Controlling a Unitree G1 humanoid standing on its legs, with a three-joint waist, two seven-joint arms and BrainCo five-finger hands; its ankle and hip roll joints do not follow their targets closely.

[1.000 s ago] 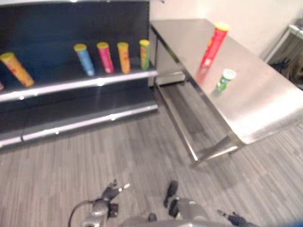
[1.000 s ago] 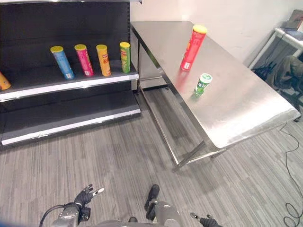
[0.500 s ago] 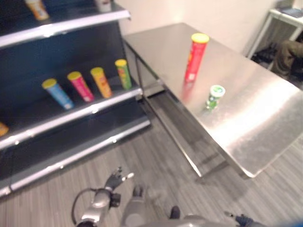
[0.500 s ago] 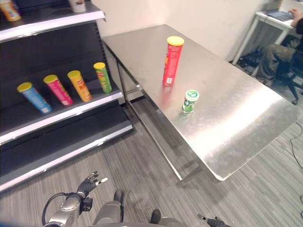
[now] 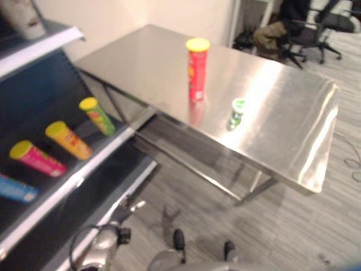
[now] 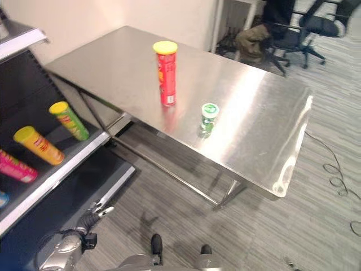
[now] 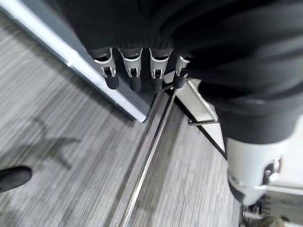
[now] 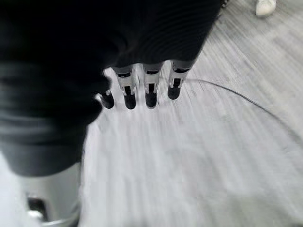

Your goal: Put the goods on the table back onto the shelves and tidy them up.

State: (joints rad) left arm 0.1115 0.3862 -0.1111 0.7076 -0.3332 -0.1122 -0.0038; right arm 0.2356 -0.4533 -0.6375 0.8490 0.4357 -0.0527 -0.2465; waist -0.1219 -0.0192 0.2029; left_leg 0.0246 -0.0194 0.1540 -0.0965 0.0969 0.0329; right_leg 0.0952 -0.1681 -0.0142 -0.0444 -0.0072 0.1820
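Observation:
A tall red can with a yellow lid (image 6: 167, 73) stands upright on the steel table (image 6: 256, 132). A small green can (image 6: 208, 118) stands to its right, a short way apart. On the dark shelf (image 5: 73, 178) at the left, green (image 5: 97, 116), orange (image 5: 67, 140), pink (image 5: 36, 159) and blue (image 5: 14, 189) cans lean in a row. My left hand (image 6: 93, 216) hangs low beside the shelf's bottom edge, its fingers (image 7: 132, 71) straight and holding nothing. My right hand (image 8: 149, 90) hangs over the floor, fingers straight and empty.
A white cup (image 5: 25, 17) stands on the upper shelf. A person sits on an office chair (image 6: 299, 28) behind the table's far end. A cable (image 6: 333, 169) lies on the floor to the right of the table. Grey plank floor lies between me and the table.
The camera has swung to the right, so the table now sits in the middle and the shelf at the left edge. Cans have not moved, but both hanging hands have.

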